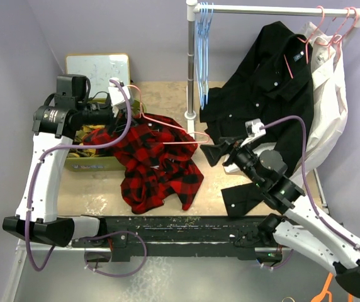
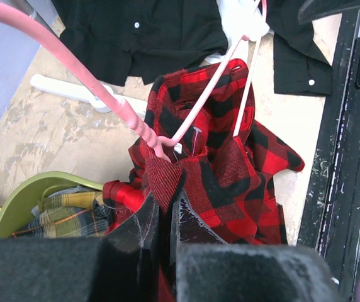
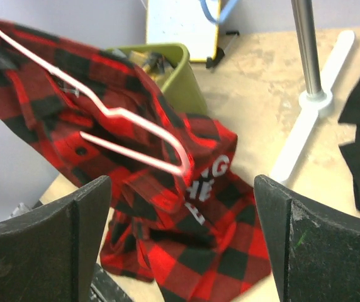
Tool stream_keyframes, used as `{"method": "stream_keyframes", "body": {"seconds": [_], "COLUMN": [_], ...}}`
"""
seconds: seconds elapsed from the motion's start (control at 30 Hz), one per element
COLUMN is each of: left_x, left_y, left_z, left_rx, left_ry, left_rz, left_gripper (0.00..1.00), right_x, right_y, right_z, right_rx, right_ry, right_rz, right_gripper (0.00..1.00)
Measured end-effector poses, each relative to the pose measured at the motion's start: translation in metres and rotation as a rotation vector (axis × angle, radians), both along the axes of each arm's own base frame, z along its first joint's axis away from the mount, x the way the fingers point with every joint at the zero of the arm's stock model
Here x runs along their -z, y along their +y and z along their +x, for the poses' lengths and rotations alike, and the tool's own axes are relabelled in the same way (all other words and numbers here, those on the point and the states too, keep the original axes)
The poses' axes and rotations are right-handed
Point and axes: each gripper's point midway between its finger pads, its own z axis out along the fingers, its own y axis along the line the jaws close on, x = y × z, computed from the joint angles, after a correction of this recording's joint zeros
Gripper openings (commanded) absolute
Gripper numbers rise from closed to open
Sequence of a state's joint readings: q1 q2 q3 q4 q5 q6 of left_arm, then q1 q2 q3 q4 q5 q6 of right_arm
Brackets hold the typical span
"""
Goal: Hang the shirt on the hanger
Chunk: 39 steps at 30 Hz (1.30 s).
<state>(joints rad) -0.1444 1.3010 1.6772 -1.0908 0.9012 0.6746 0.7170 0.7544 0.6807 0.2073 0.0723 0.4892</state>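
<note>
- At left claw (image 2: 166, 211): clamped tight on shirt (image 1: 161, 168) fabric.
- At right claw (image 1: 213, 153): spread wide, holding nothing.
- Along hanger (image 2: 79, 72): slanting from left claw toward right claw.

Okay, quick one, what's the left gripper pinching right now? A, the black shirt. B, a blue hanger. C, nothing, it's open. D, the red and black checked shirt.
D: in the left wrist view the left gripper is shut on a fold of the red-and-black shirt, just below the pink hanger.
</note>
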Motion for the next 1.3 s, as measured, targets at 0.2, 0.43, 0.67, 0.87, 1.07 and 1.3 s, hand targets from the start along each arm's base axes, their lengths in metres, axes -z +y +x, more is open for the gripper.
{"method": "stream_keyframes", "body": {"seconds": [0.2,0.43,0.67,0.87,1.07,1.3], "left_x": [0.0,0.001,0.001,0.002,0.005,-0.005], "left_y": [0.003,0.005,0.005,0.007,0.014,0.022], "left_z": [0.001,0.002,0.002,0.003,0.006,0.004], "left_rx": [-0.023,-0.035,-0.037,-0.046,-0.059,-0.025], "left_ry": [0.002,0.003,0.002,0.0,-0.019,-0.077], "left_rz": [0.012,0.022,0.024,0.032,0.082,0.164], "left_gripper": [0.0,0.0,0.0,0.0,0.0,0.0], "right_x": [0.046,0.081,0.09,0.083,0.071,0.053], "right_y": [-0.007,0.02,0.042,0.056,0.049,0.01], "right_z": [-0.007,0.005,0.015,0.019,0.023,0.034], "right_rx": [0.016,-0.047,-0.099,-0.141,-0.095,0.048], "right_ry": [0.099,0.178,0.18,0.164,0.138,0.088], "right_rz": [-0.019,-0.059,-0.043,0.014,0.047,0.052], "right_gripper": [0.76,0.73,0.4,0.0,0.0,0.0]}}
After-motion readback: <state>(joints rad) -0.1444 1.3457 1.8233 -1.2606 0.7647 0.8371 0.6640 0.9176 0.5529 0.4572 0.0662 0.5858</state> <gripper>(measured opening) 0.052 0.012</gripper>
